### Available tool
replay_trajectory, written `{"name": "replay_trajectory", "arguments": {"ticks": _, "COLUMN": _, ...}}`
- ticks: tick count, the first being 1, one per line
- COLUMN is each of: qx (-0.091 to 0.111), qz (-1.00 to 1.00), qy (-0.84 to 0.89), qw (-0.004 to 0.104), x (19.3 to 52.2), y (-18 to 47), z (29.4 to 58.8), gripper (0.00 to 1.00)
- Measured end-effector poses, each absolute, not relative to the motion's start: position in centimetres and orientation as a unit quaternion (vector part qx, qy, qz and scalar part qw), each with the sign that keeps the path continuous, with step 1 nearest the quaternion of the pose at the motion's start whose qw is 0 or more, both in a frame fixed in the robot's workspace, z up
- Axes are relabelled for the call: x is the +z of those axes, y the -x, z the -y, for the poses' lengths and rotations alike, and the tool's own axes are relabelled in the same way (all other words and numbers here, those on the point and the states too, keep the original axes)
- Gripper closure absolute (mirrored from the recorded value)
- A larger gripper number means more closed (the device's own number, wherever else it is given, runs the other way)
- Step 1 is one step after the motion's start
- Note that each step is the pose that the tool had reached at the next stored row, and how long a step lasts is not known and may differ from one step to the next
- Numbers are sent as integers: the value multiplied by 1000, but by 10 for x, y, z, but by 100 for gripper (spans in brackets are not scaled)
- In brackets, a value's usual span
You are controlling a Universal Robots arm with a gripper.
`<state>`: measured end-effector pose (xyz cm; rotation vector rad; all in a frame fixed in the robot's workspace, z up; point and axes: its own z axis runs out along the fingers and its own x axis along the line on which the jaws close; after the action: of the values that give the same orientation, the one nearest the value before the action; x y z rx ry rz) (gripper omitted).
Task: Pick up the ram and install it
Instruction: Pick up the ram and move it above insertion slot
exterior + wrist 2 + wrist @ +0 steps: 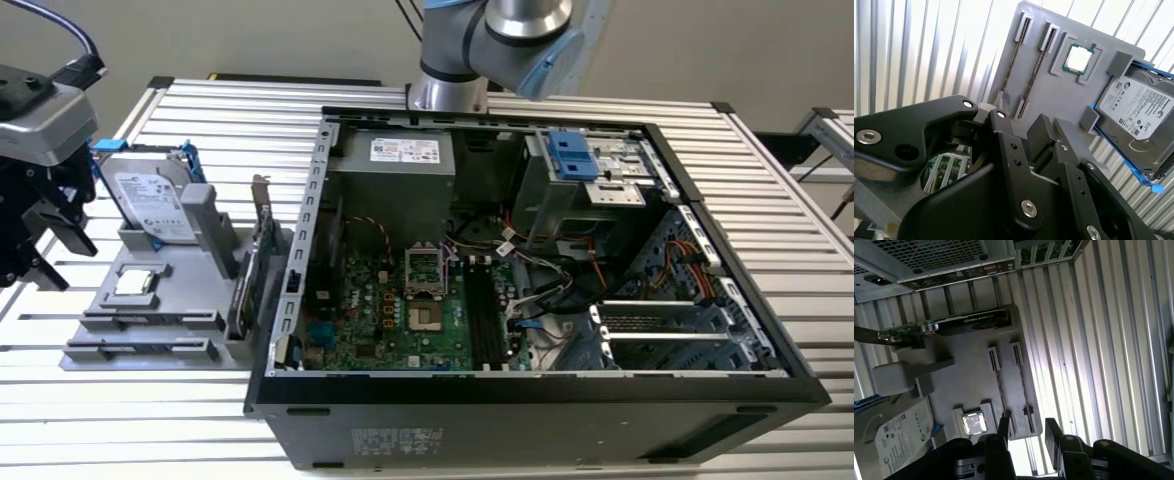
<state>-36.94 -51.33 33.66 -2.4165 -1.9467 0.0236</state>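
Gripper (1028, 426) hovers, spread apart, over the ram (1022, 385).

Hard glare bleaches the slatted table (1104, 340) beyond the gripper (1028, 432), itself a backlit silhouette; light seemingly comes from overhead; the computer case (534, 425) is shadowed inside.

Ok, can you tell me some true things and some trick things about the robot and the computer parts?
1. The gripper is holding the ram. False: it is open and empty; the ram sits edge-on in the gray holder.
2. The computer case is open. True.
3. The hard drive is inside the case. False: it stands on the holder, outside the case.
4. A square processor lies on the holder. True.
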Motion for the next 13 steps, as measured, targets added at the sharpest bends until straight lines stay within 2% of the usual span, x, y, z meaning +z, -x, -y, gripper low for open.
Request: {"name": "replay_trajectory", "arguments": {"ticks": 13, "qx": 8, "qz": 627, "qy": 779, "qw": 19, "x": 330, "y": 369, "z": 513, "gripper": 0}}
